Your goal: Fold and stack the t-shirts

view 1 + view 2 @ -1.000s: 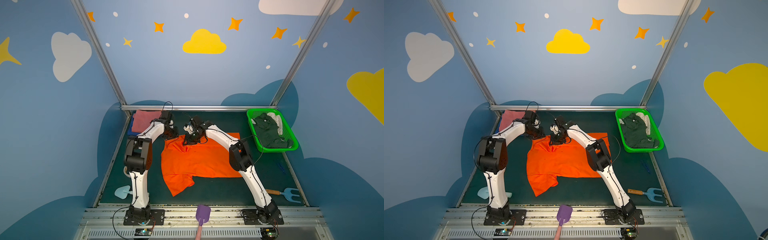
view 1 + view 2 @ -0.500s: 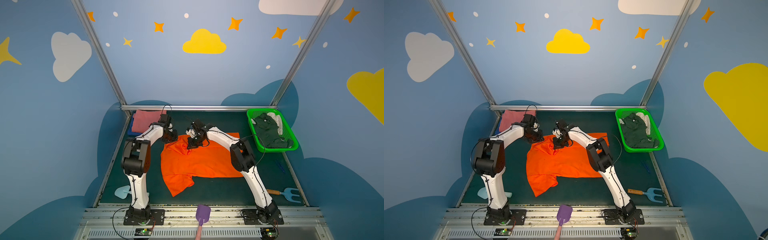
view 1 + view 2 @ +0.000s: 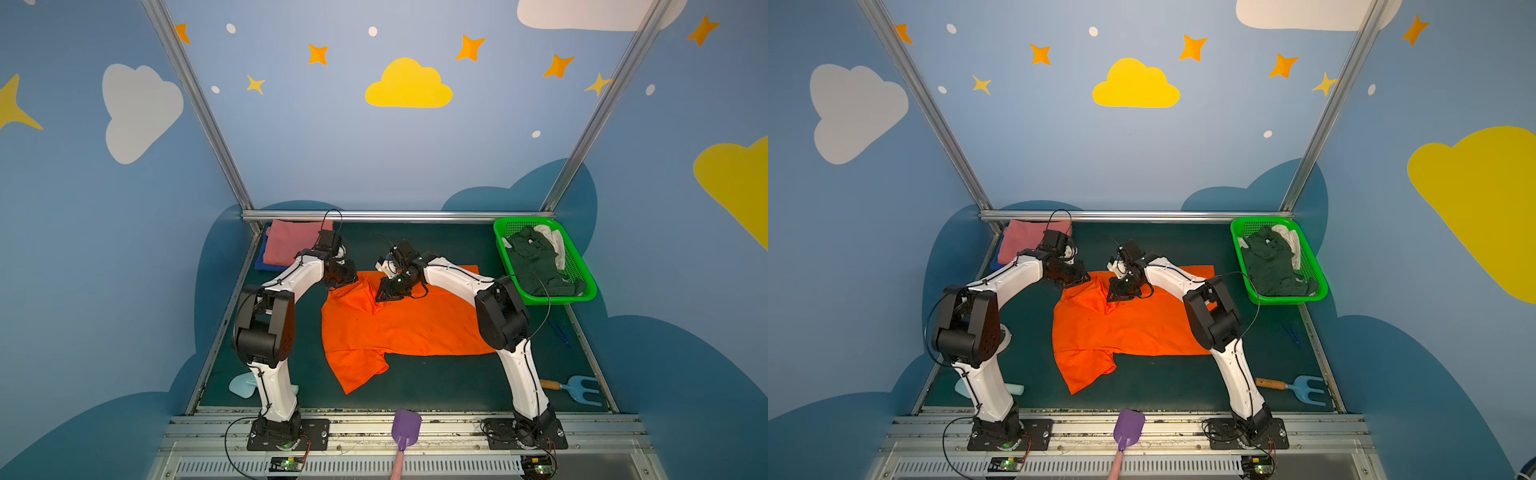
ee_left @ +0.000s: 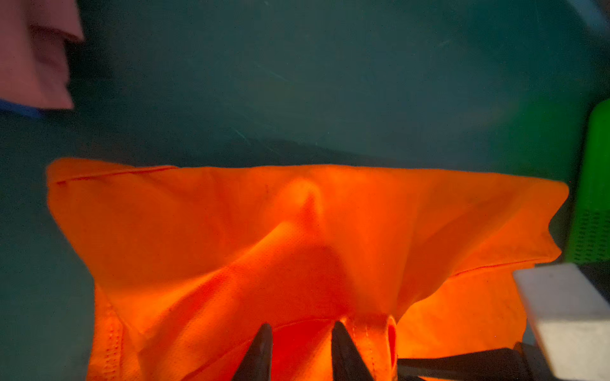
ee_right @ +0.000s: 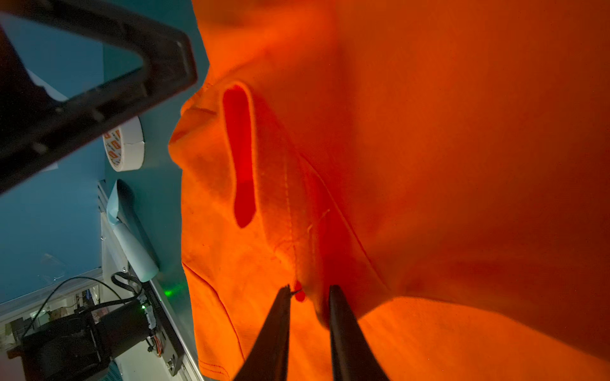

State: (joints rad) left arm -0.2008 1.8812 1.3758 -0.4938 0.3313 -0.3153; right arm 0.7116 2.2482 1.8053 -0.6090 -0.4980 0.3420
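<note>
Over the last second both pincers have shifted a little way, low over the orange shirt (image 3: 399, 328). They are at its collar end, the end farthest from the basket (image 3: 544, 300). The cloth there was already rucked a second ago and now stands in a ridge between them, as both top views show.

The left pincer (image 4: 300, 330) has its tips a little apart, with cloth showing in the gap and a hemmed edge just beside one tip. Nothing looks nipped. The right pincer (image 5: 308, 290) is also a little apart, astride a crease by a seam (the collar opening shows just beyond), and I see no bite there either.

The rest of the shirt lies spread on the tabletop (image 3: 436, 382), with its hem end near the basket and one sleeve splayed out at the end away from it. The pink shirt (image 3: 291, 245) sits folded on the blue shirt (image 3: 262, 266), well apart from the basket.

Those two look finished, so the orange one is what remains, and its first fold is only being set up. With the tips apart, a fresh pinch is probably needed before any lift.
</note>
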